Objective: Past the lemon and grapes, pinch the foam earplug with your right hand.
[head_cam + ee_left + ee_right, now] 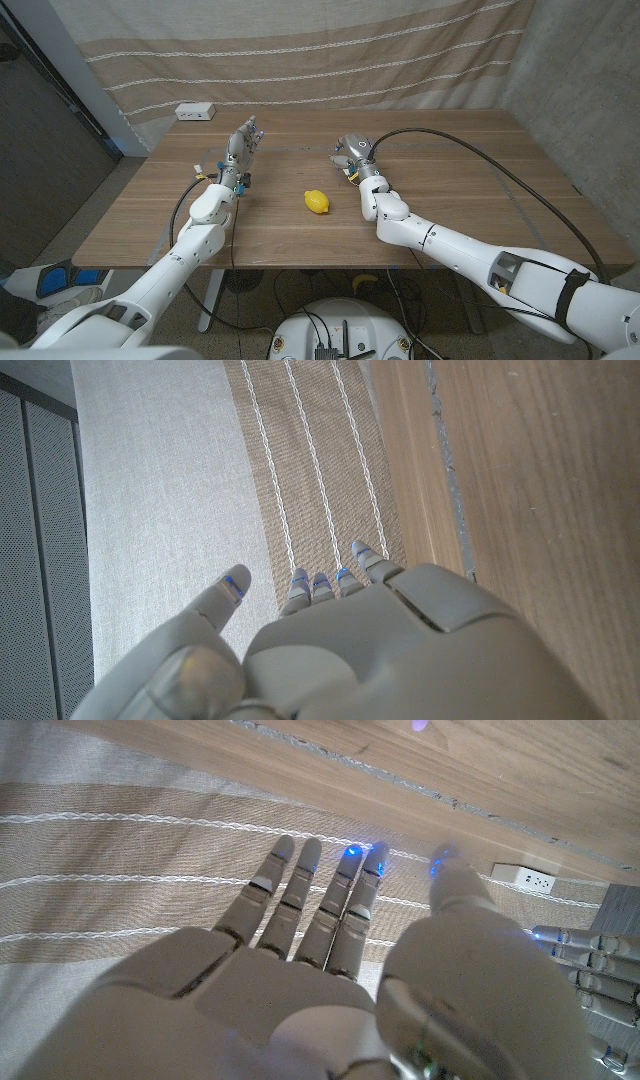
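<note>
Wooden table [480, 190] carries a yellow lemon [317, 201] near centre in the head view, nearer than both hands. Right hand [352, 156] sits just beyond the lemon, fingers apart, holding nothing, seemingly staged for a reach past the fruit. Left hand [241, 140] stands raised at far left, fingers spread and empty, likely parked out of the way. White power strip [195, 111] lies at the far left edge. Foam earplug and grapes cannot be made out.

Left wrist view shows the left hand [380, 650] with nothing in it, pointing at the striped curtain [320, 470] beyond the table edge.

Right wrist view adds what the head view lacks: right hand [330, 980] fingers straight and separated, nothing pinched, and the power strip [525, 878] ahead.
</note>
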